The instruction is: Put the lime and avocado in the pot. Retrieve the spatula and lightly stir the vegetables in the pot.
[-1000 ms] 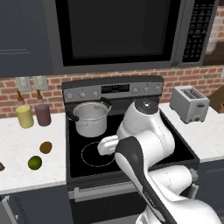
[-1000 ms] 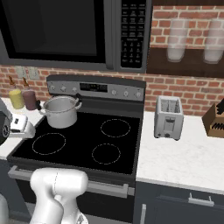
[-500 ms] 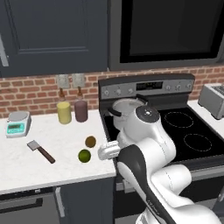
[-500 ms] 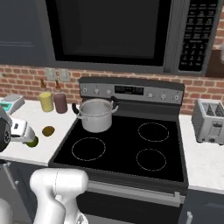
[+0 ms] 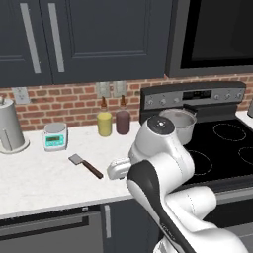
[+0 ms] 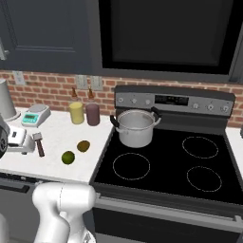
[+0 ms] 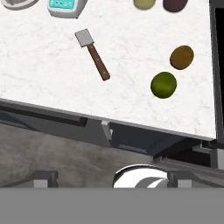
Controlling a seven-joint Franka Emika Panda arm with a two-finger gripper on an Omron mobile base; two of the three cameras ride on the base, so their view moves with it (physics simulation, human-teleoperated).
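Since the earlier frame our base has driven left, so the whole scene has shifted. Our pincer [image 7: 112, 177] hangs released above the counter's [image 5: 34, 183] front edge. Ahead of it lies the spatula [image 7: 92, 54], blade pointing away, handle slanting back toward the lime [image 7: 163, 85] and avocado [image 7: 181, 57].

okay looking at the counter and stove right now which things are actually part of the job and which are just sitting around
Part of the job:
lime
avocado
pot
spatula

Just sitting around:
kitchen scale
yellow jar
dark purple jar
paper towel roll
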